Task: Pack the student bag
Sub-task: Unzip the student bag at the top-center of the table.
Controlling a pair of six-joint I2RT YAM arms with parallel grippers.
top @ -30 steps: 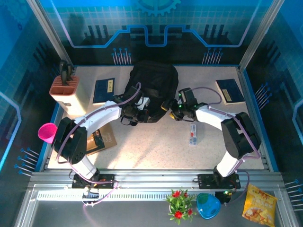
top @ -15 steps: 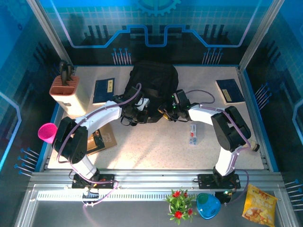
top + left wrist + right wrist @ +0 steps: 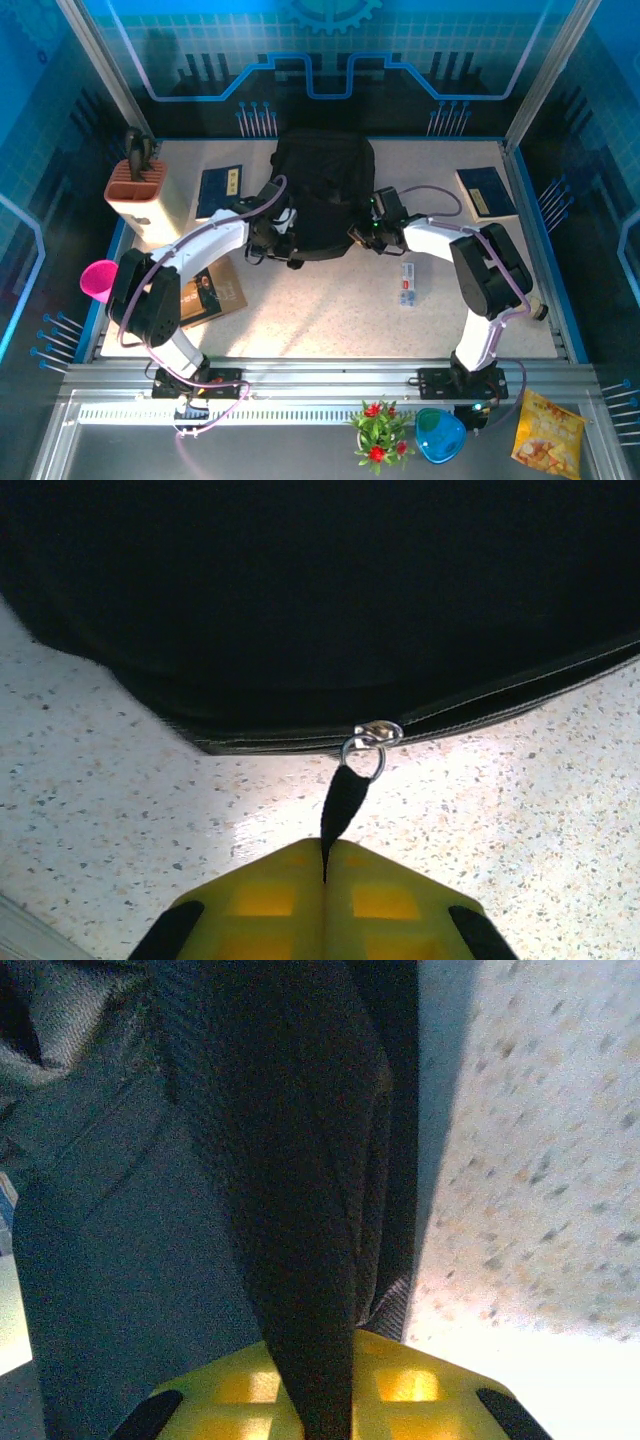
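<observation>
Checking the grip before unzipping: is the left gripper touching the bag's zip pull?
Touching. The left wrist view shows the black zip pull pinched between the left gripper's shut fingers.

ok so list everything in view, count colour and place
student bag: 1, black, far middle of table
blue books: 2, blue, either side of bag
brown book: 1, brown, near left
holder: 1, peach, dark handles inside, far left
small packet: 1, white with red and blue, right of centre
cup: 1, pink, off table's left edge
plant: 1, red flowers, front ledge
blue object: 1, blue, beside plant
snack bag: 1, yellow, front right
left gripper: 1, yellow fingers, shut on zip pull
right gripper: 1, yellow fingers, shut on strap
</observation>
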